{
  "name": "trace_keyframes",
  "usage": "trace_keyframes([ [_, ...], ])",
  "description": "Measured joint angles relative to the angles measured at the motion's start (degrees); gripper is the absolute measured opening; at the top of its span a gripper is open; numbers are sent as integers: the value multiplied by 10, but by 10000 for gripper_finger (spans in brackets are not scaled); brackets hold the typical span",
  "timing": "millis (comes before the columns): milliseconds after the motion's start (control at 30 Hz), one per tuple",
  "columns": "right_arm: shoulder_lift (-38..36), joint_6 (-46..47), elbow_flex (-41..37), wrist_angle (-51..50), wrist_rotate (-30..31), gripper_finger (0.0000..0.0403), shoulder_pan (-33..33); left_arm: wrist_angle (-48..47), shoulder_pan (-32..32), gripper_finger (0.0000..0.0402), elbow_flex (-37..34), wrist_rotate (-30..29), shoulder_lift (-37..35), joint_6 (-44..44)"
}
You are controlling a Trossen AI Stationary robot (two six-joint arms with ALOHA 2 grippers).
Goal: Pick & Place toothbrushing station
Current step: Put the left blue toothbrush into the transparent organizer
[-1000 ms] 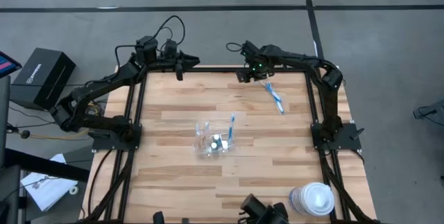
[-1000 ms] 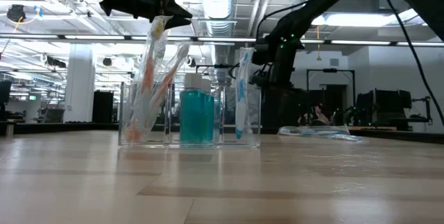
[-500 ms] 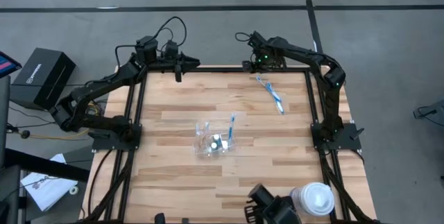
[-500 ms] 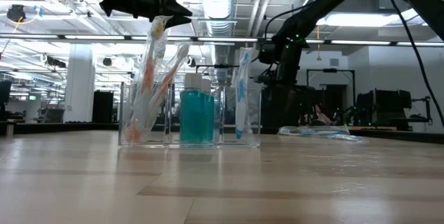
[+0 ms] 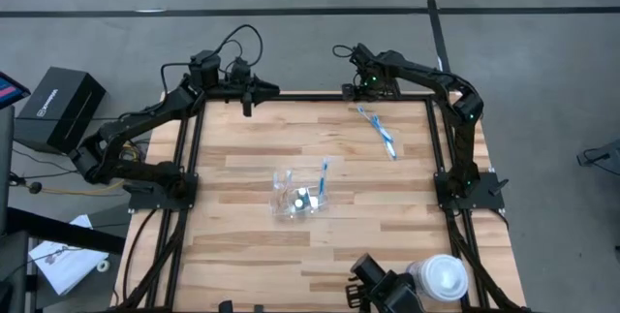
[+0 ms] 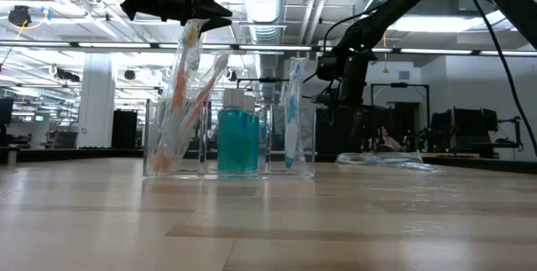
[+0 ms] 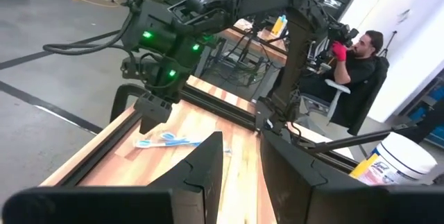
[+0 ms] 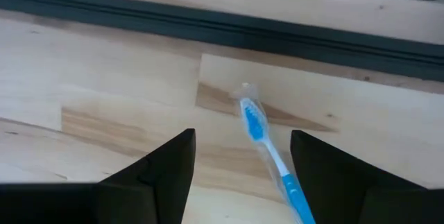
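A clear plastic holder (image 5: pixel 298 200) stands mid-table. In the low view the holder (image 6: pixel 228 145) shows orange brushes, a blue-green bottle and a blue brush upright inside. Two blue-and-white toothbrushes (image 5: pixel 380 131) in clear wrappers lie flat on the wood at the far right. My right gripper (image 5: pixel 351 92) hangs open above one brush's far end, pointing down. In the right wrist view that gripper (image 8: pixel 243 135) has a finger on either side of that brush (image 8: pixel 267 144), touching nothing. My left gripper (image 5: pixel 260 90) waits near the far edge; in its wrist view it (image 7: pixel 243 141) is open and empty.
A large white lidded container (image 5: pixel 436 279) stands at the near right corner with a dark device (image 5: pixel 383 292) beside it. A black rail (image 8: pixel 208 26) runs along the far edge just past the brushes. A person (image 7: pixel 361 64) sits beyond the table.
My right gripper has moved a little toward the table's far edge and right, staying open above the lying toothbrushes. The toothbrushes and the holder have not moved.
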Motion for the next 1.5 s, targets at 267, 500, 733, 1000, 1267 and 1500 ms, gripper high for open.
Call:
trace_keyframes([
  [267, 0, 2, -25, 10, 0, 224, -1, 0, 0, 92, 0, 11, 0, 0],
  [500, 0, 2, -47, 16, -8, 223, -4, 0, 0, 92, 0, 15, 0, 0],
  [733, 0, 20, -88, 59, -48, 211, -6, 0, 0, 92, 0, 15, 0, 0],
  [1000, 0, 21, -96, 72, -49, 185, -6, 0, 0, 92, 0, 14, 0, 0],
  [1267, 0, 9, -96, 77, -47, 87, -7, 0, 0, 92, 0, 14, 0, 0],
  [1500, 0, -11, -96, 79, -68, 7, -15, 0, 0, 92, 0, 14, 0, 0],
])
